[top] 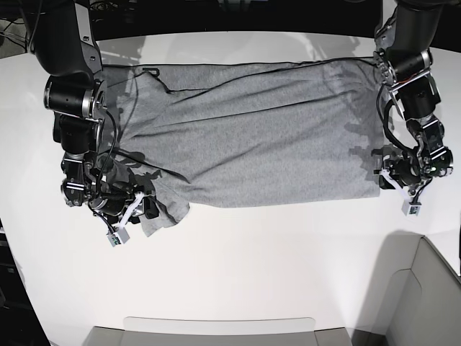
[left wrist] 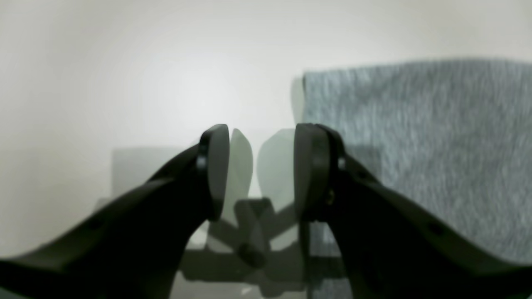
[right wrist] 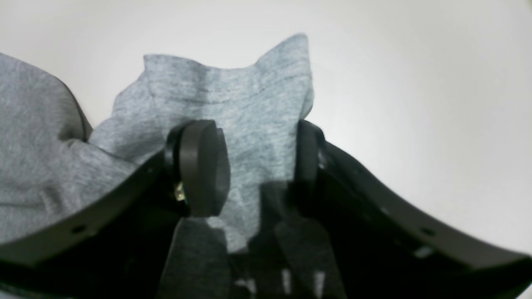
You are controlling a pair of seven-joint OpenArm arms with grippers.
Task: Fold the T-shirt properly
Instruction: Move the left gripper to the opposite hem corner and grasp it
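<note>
arms (top: 68,101) black, cyl. joints | cables exposed | jaws matte blk, rounded pads

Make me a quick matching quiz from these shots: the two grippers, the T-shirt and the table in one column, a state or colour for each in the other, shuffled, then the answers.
Column one:
1. left gripper
2. right gripper
3. T-shirt
4. table

Column two:
A. white, bare in front
B. jaws apart over a sleeve corner
C. spread out, heather grey
D. jaws apart over bare surface beside the cloth edge

Pairs: 1-D, 2-B, 3-C, 4-A
</note>
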